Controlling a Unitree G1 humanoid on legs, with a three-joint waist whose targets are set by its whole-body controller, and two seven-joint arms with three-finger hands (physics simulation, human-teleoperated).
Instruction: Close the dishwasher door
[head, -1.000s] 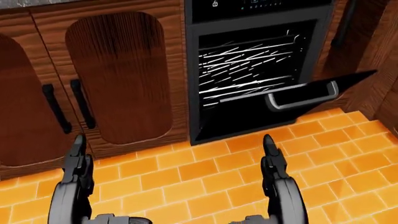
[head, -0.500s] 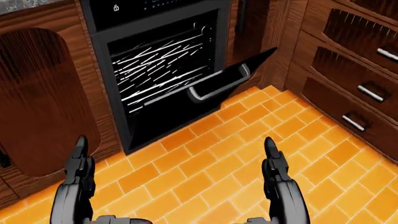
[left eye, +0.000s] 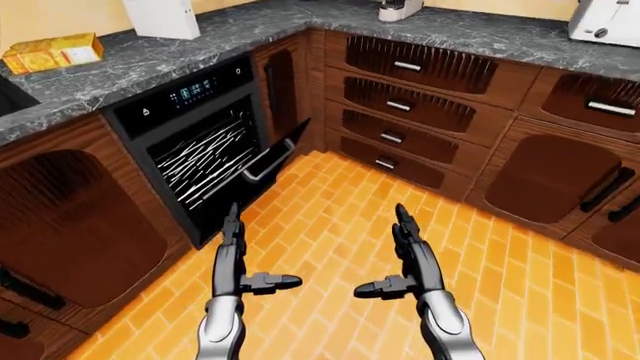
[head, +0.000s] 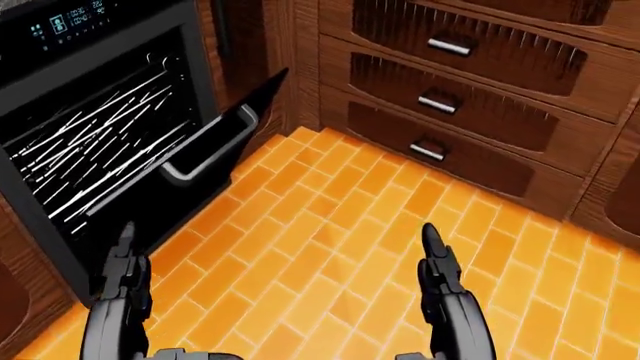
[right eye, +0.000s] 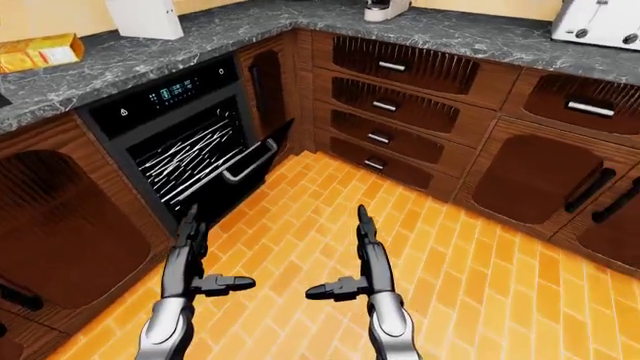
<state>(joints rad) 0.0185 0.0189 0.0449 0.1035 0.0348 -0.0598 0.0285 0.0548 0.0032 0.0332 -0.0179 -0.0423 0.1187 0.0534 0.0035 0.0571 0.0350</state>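
Swung right since 1 s ago: whole head view shifted, so camera/body turn, not things moving. Dishwasher (left eye: 205, 146) gone from upper centre-right to left edge of head view; drawer stack (head: 450, 82) now across upper right.

Both hands low in frame, level w/ each other, same pose as before. Left hand (left eye: 236, 262) lower left-centre of left-eye view, right hand (left eye: 410, 262) lower right-centre. Fingers spread open on both, two straight up, thumb out sideways toward the other hand; nothing held, nothing touched. Only orange tile floor (head: 340, 247) beneath.

Dishwasher door (head: 225, 131) open, hinged down at bottom, tilted partway toward floor, grey bar handle (head: 205, 150) on outer face; white racks (left eye: 200, 154) visible inside opening. Sits at left of left-eye view under dark stone counter (left eye: 90, 71), just beside corner where cabinet runs meet. Door well apart from both hands.

Step in hand, by judgement: approach/orienting, no reach begun. View now points more at drawers than at door, so heading looks off target.

Next move prob needs: turn back left to centre door, step closer, bend a bit, get left hand under door's outer face or near handle, push up and in till flush. Risk: corner cabinet close to door's free edge, little room for arm on that side.
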